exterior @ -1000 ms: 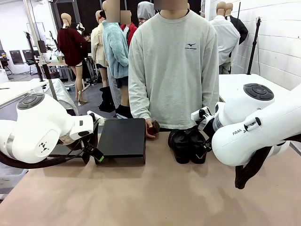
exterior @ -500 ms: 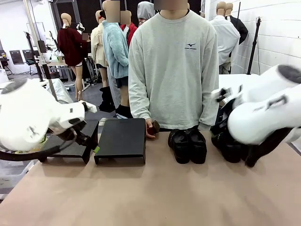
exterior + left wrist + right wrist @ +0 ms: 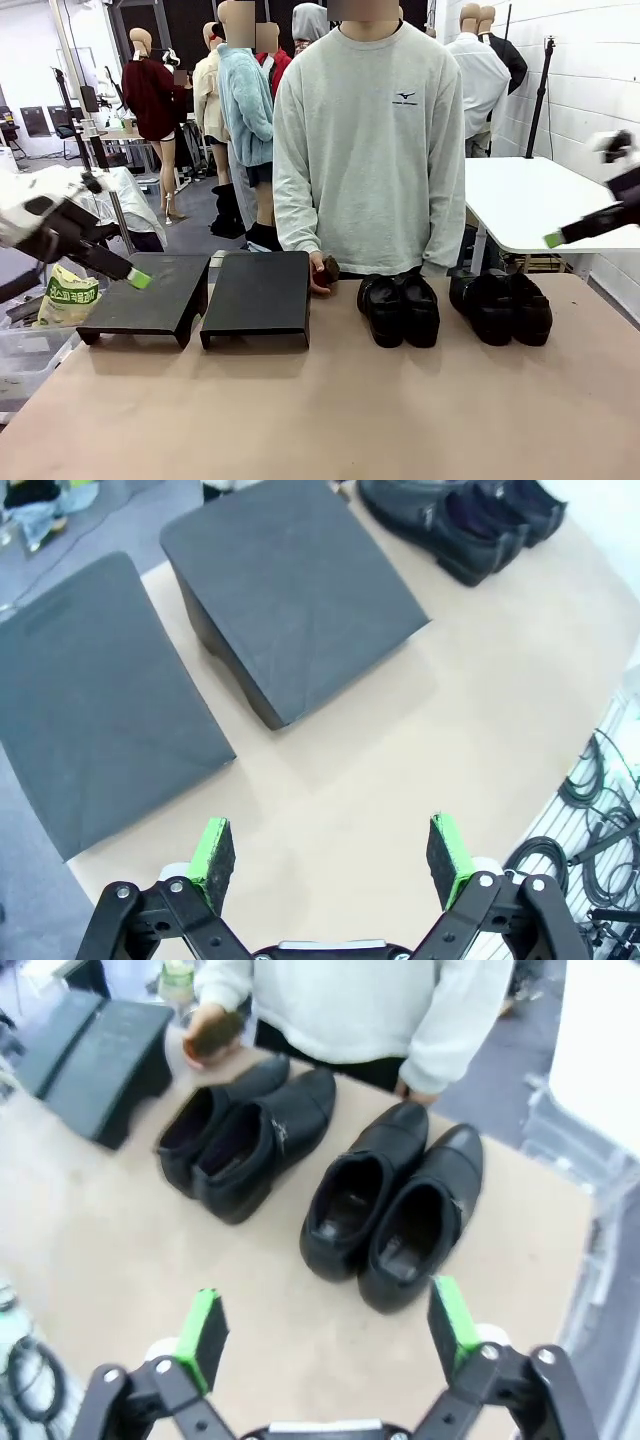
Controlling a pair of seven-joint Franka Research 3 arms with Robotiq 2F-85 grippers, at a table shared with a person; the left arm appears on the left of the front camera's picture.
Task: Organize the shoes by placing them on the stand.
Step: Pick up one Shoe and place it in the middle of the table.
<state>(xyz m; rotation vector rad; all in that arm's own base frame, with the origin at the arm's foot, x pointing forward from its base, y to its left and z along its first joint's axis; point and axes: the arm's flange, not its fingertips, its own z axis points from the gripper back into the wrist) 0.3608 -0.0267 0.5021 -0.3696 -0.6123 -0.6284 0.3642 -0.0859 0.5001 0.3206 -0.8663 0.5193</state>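
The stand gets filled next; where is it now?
In the front view the stand, two platforms side by side, sits left on the table, just left of the person's hand and the middle shoes.

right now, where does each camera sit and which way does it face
Front: fixed on robot's side, facing the person across the table; left pincer and right pincer at the edges.
Left wrist: above the table, looking down at the stand; own open pincer below.
Right wrist: above the shoes, looking down; own open pincer below.
Shared: both wrist views show stand and shoes.
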